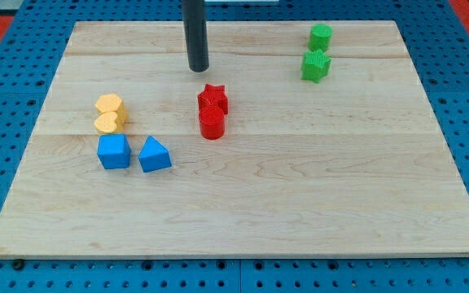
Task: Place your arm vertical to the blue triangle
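The blue triangle (pixel 154 155) lies at the view's left-centre of the wooden board (pixel 300 187), just right of a blue cube (pixel 114 151). My tip (pixel 199 68) is the lower end of a dark rod coming down from the view's top. It stands well above and a little right of the blue triangle, with open board between them. It touches no block.
A red star (pixel 213 98) and a red cylinder (pixel 212 124) sit just below-right of my tip. Two yellow blocks (pixel 110 113) lie above the blue cube. Two green blocks (pixel 317 54) sit at the top right.
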Robot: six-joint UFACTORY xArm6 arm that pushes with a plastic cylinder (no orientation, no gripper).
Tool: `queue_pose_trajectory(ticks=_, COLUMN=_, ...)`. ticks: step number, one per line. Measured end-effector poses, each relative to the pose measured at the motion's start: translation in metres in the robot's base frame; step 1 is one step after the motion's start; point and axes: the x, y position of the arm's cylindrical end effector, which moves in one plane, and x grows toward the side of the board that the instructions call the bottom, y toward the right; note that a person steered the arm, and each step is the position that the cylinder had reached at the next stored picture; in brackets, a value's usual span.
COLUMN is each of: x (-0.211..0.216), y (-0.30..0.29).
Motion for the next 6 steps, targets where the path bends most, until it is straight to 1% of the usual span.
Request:
queue_pose_trajectory(ticks=2, x=-0.001, y=-0.005)
queue_pose_trajectory(ticks=6, x=-0.001, y=-0.033)
